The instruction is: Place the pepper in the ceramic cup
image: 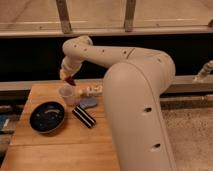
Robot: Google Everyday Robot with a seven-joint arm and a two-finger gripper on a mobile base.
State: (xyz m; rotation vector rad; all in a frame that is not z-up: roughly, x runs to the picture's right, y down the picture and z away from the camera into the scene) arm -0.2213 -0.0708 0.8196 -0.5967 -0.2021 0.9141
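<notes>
The ceramic cup [67, 94] is small and pale, standing on the wooden table [60, 145] near its back edge. My gripper [68, 78] hangs at the end of the white arm, just above the cup's rim. It is shut on the pepper [71, 81], a small dark red sliver that points down towards the cup's mouth. The pepper's upper end is hidden inside the gripper.
A dark round bowl [47, 116] lies left of and in front of the cup. A black bar with white stripes [84, 116] lies right of the bowl. A bluish object [89, 103] and a small white object [91, 90] sit right of the cup.
</notes>
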